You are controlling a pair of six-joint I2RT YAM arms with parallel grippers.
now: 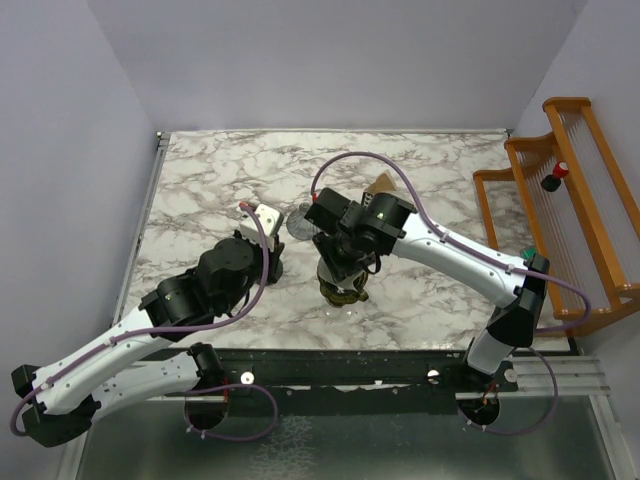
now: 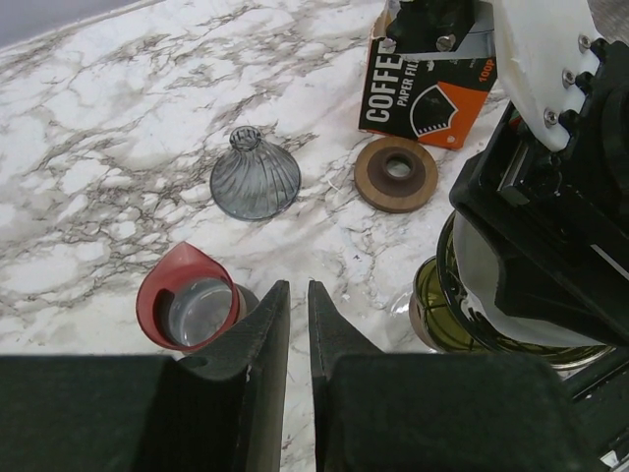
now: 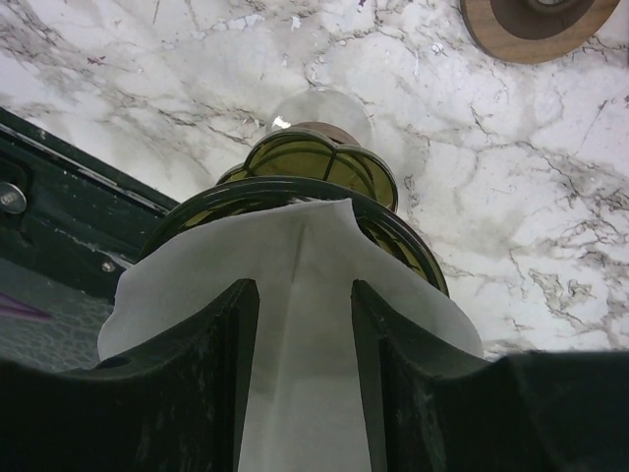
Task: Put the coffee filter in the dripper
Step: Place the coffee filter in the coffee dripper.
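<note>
Coffee filter [image 3: 167, 285] paper already sits in the mouth of the olive-green dripper [image 3: 316, 162]. Its white cone is spread inside the dark rim and its upper edge stands a little proud of that rim all round. By the look of it the main part of the task is done: the coffee filter is in the dripper, not on the counter [image 1: 220, 170] and not in the carton [image 2: 423, 88]. What seems left is small. The paper may need to settle lower into the cone, and the arm has to come clear without dragging it out.

The right pincer [image 3: 305, 287] hangs directly over the dripper with its jaws apart. The filter's seam runs up the gap between the two fingers. The paper is thin and the gap is broad, so the jaws look released rather than pinched on it; whether a finger brushes the paper I cannot tell.

The left pincer [image 2: 295, 287] is high over the counter beside the dripper. Its jaws are drawn narrow with only a slit between them, and it holds nothing. It is near a red-rimmed cup [image 2: 187, 305].
</note>
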